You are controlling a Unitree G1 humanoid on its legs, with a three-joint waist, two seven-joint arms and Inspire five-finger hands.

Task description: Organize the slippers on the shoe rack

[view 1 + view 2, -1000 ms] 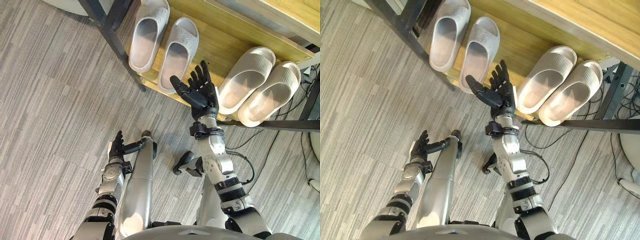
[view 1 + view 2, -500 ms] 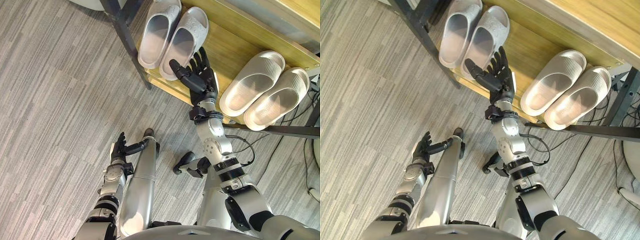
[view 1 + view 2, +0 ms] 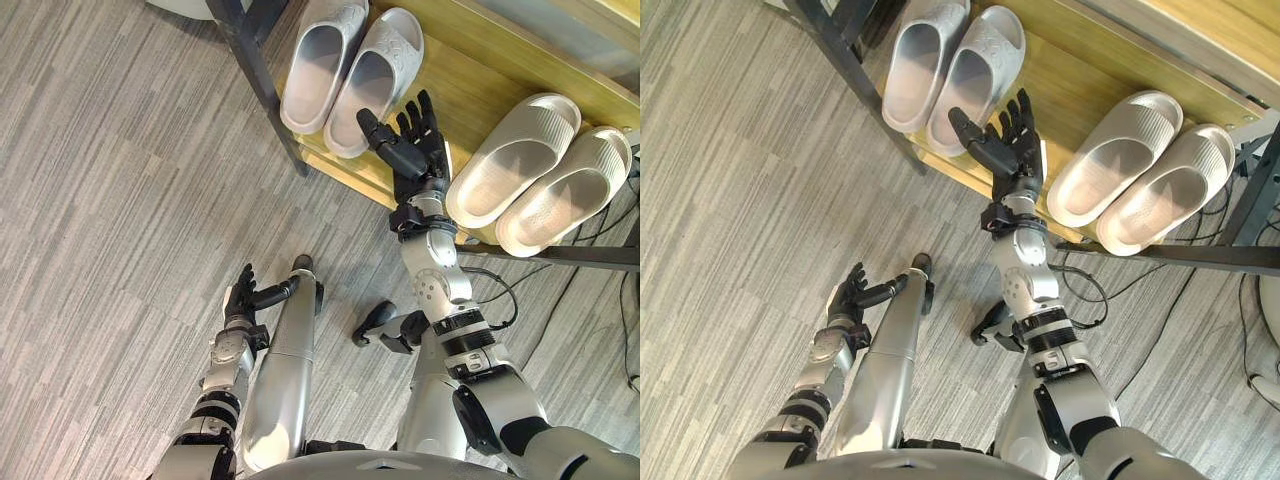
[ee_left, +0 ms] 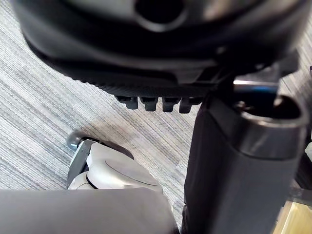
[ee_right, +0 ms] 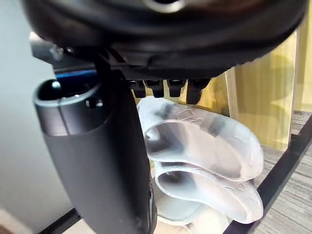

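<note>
Two pairs of pale grey slippers sit on the wooden shelf (image 3: 470, 95) of the shoe rack. The left pair (image 3: 352, 62) lies side by side by the rack's dark leg; it also shows past the fingers in the right wrist view, left pair (image 5: 204, 146). The right pair (image 3: 540, 175) lies at the shelf's right end. My right hand (image 3: 412, 150) is open, fingers straight and spread, held up between the two pairs just beside the left pair's heel, holding nothing. My left hand (image 3: 240, 293) hangs low over the floor, open and empty.
The rack's dark metal leg (image 3: 255, 75) slants down at the left of the slippers and a dark rail (image 3: 570, 255) runs under the shelf at the right. Grey carpet (image 3: 120, 200) spreads in front of the rack.
The left pair of slippers now lies close together, where a second ago they were apart. My right hand has drawn back a little to the right of them. The camera has shifted.
</note>
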